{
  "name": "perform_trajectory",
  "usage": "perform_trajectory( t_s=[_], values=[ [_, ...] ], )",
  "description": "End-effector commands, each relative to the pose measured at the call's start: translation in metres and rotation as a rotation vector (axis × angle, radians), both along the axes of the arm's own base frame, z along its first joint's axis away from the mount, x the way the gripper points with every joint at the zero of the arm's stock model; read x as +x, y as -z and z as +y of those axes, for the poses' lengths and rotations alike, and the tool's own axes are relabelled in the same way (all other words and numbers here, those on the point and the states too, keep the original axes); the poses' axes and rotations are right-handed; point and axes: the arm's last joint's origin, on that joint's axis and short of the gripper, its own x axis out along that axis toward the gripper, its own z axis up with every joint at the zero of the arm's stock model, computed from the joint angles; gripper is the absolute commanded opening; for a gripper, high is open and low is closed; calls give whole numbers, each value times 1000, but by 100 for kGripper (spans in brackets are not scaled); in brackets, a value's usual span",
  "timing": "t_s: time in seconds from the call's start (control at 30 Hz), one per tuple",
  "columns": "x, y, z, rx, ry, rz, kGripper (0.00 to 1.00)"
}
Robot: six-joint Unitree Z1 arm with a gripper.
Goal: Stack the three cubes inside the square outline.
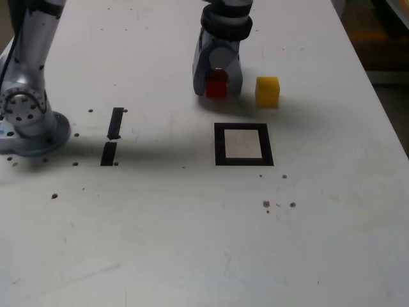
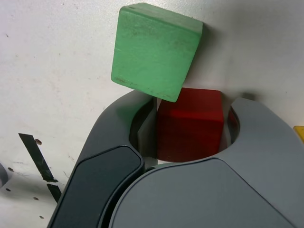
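The pincer [image 1: 218, 86] stands low over the white table [image 1: 192, 243], its grey jaws pointing down with the red cube [image 1: 216, 84] lodged between them. In the wrist view the red cube [image 2: 191, 124] fills most of the gap: one jaw lies against its side, while a thin dark slit still shows between the other jaw and the cube, so the pincer is drawn in around the red cube, though whether it grips the cube firmly cannot be told. The red cube appears to sit on the table rather than off it. The green cube [image 2: 154, 50] lies just beyond the jaw tips, turned at an angle to the red one, one of its corners touching or nearly touching the red cube's far edge; in the exterior view it is hidden behind the pincer. The yellow cube [image 1: 267, 91] sits just beside the pincer, toward the exterior view's right, apart from the jaw; only a sliver of it [image 2: 299, 133] shows at the wrist view's edge. The square outline [image 1: 220, 144] lies near the pincer on the side toward the exterior camera, with no cube inside its white centre. Two short black tape strips [image 1: 115, 123] lie well apart from the pincer toward the exterior view's left, near the arm's round base [image 1: 29, 118].
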Motion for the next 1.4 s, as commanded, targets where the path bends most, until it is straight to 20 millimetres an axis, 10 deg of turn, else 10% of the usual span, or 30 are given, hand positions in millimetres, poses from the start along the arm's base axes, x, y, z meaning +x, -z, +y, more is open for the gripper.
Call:
perform_trajectory(
  t_s=[0.0, 0.37, 0.67, 1.37],
  values=[
    [-5, -13, -3, 14, -9, -19, 17],
    [-29, -74, -62, 61, -11, -36, 15],
    [4, -60, -119, -2, 31, -46, 15],
    [26, -17, -131, -36, 34, -15, 15]
  ],
)
